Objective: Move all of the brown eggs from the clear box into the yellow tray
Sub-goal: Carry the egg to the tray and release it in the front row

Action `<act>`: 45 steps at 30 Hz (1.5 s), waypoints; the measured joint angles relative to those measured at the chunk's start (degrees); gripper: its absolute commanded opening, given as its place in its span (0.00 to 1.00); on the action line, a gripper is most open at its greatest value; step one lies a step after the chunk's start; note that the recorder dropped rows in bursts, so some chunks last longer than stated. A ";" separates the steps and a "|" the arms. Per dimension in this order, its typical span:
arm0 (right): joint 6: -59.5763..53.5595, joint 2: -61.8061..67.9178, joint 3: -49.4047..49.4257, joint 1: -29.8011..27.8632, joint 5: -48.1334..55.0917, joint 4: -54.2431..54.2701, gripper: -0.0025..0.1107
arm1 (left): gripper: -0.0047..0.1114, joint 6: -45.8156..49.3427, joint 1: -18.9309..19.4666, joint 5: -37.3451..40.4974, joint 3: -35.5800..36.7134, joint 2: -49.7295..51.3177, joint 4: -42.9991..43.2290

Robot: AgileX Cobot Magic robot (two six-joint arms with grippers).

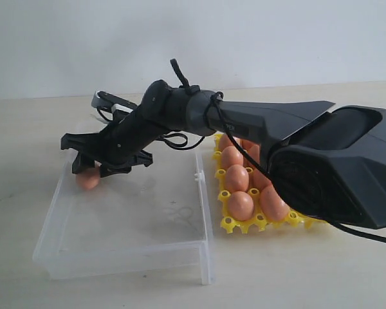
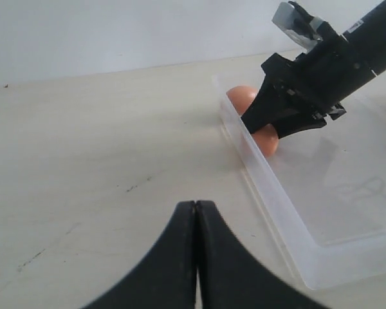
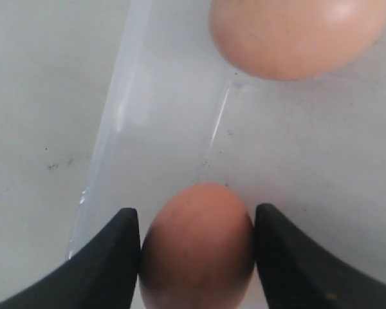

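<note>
Orange-brown matte oval egg (image 3: 196, 257), smooth skin, soft sheen on top. It lies low in the shallow transparent plastic box (image 3: 116, 116), at the far corner on the side away from the tray, close to a side wall. Black right end effector (image 3: 196, 215) pinches it: hard dark fingers (image 3: 109, 257) flush to both flanks, no gap seen. Can't tell if it's clear of the box floor.

2nd brown egg (image 3: 296, 35): same colour & finish, loose on the box floor just beyond the first, not touching it.

Box: colourless, low thin walls, floor faintly scuffed. Small clasp (image 1: 197, 175) on the wall facing the tray.

Bright yellow plastic egg tray (image 1: 244, 225): open lattice of cups w/ peaked posts, stands just beside the box on the clasp side. Several tray eggs (image 1: 240, 205), alike in colour, sit in its cups. Right arm (image 1: 257, 122) hides part of it, so no count poss.

Left end effector (image 2: 195, 205): black tapered tips pressed together, over bare worktop (image 2: 83, 161) outside the box. Worktop pale cream, matte, a few dark specks.
</note>
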 measured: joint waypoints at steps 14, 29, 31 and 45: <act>0.12 -13.37 11.84 0.52 -7.93 -16.53 0.02 | 0.04 0.00 0.00 0.00 0.00 0.00 0.00; -26.45 -59.03 83.96 2.69 -63.09 0.41 0.02 | 0.04 0.00 0.00 0.00 0.00 0.00 0.00; -35.41 -63.19 89.28 2.69 -67.16 10.69 0.02 | 0.04 0.00 0.00 0.00 0.00 0.00 0.00; -41.25 -68.35 95.83 -9.15 -55.90 20.54 0.02 | 0.04 0.00 0.00 0.00 0.00 0.00 0.00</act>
